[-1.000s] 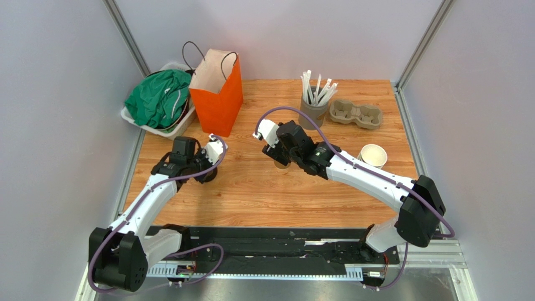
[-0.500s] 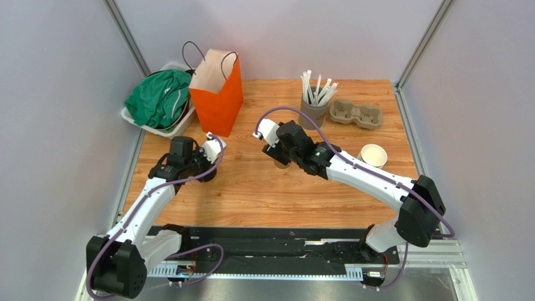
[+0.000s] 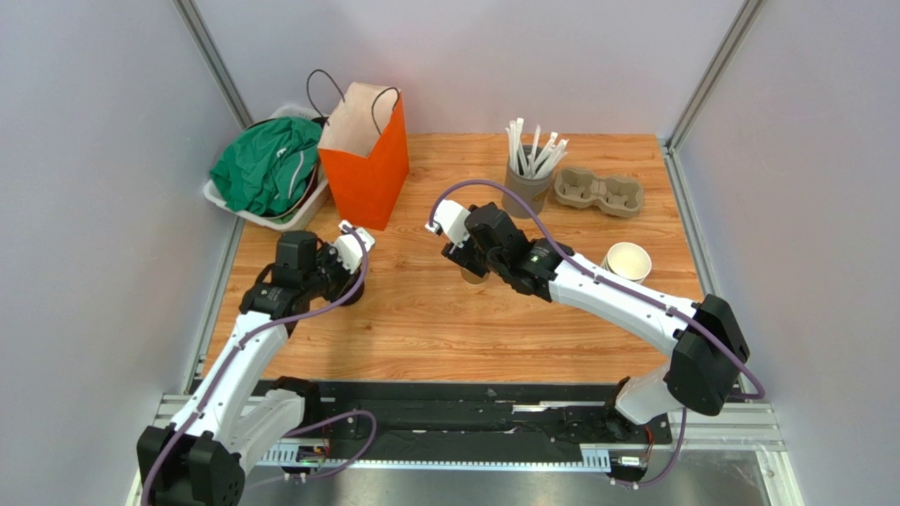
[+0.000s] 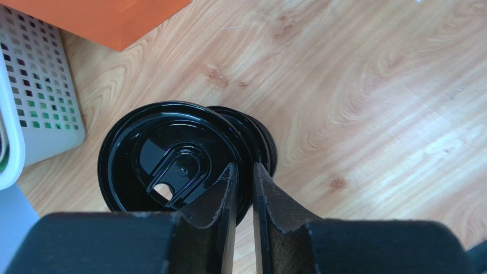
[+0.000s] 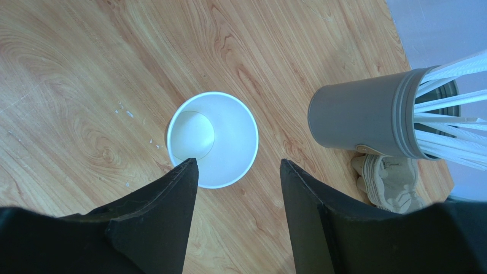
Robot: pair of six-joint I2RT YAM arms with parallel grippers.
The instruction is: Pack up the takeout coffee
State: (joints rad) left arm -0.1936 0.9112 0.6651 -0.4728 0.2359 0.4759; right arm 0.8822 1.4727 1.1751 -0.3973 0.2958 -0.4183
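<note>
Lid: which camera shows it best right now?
Left wrist. The lid is in plain view, its rim pinched by the left gripper, sip hole visible. From the top camera the gripper hides nearly all of it; the right wrist view misses it entirely.

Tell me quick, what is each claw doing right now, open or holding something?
Left gripper: shut on the rim of the black lid.
Right gripper: open, poised at the paper cup, not gripping it.

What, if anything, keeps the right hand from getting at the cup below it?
Probably nothing, so yes: the right hand hangs open over the cup, one finger each side of its rim, and the straw holder stands apart to the side.
</note>
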